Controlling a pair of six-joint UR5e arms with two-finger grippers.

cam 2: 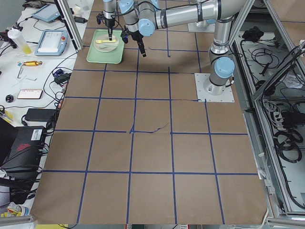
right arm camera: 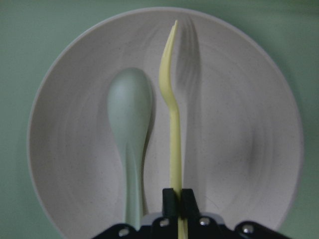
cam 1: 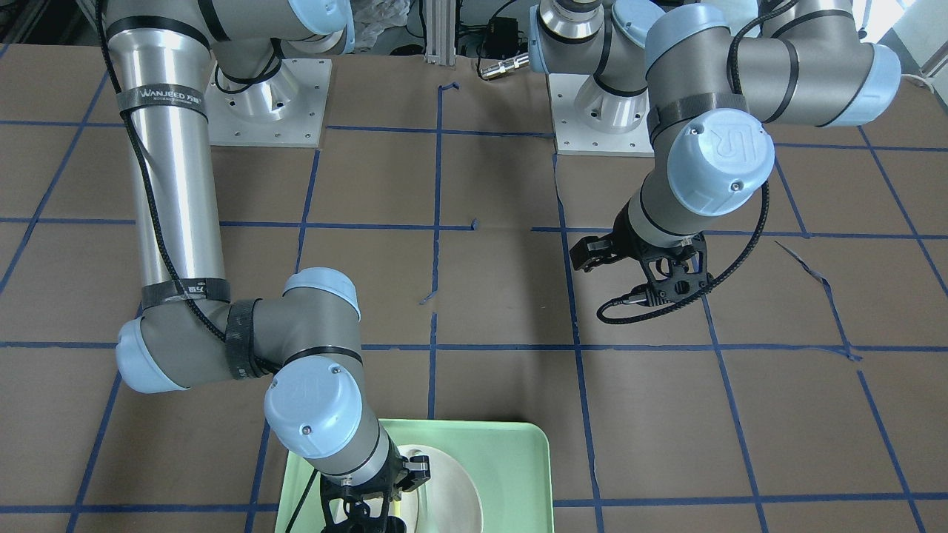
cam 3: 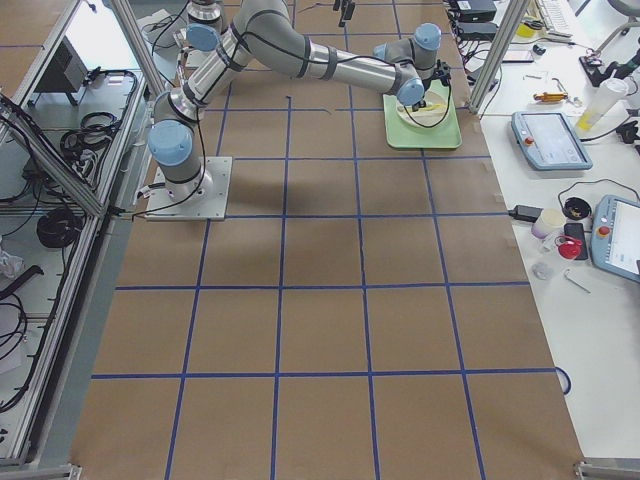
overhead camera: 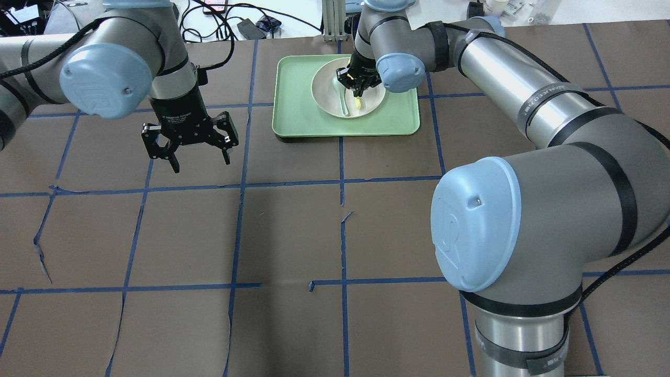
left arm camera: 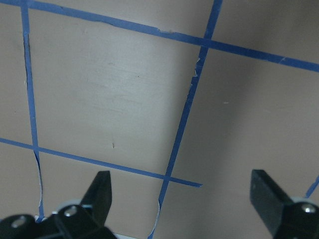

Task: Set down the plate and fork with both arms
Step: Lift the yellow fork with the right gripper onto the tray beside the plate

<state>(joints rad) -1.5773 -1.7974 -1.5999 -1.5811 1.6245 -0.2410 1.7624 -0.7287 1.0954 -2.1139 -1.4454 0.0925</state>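
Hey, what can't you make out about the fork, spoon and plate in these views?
- Slim yellow plastic fork: edge-on in the right wrist view, tines cannot be counted; handle end cut off by the bottom edge, past the black right gripper.
- Pale grey-green spoon: handle end hidden by that gripper.
- Round off-white plate: cut off by the front-facing view's bottom edge; right arm covers the utensils.
- Side views: utensils too small.

The table is covered with a matt brown sheet point(overhead camera: 288, 235), divided into squares by lines of blue tape point(overhead camera: 293, 183) — the tape is torn in a few places. A white workbench point(cam 3: 600, 340) is set along one long side, strewn with grey tablet-like consoles point(cam 3: 545, 138). Aluminium frame posts point(cam 2: 67, 24) and black cables point(cam 2: 281, 138) are seen at the edges.
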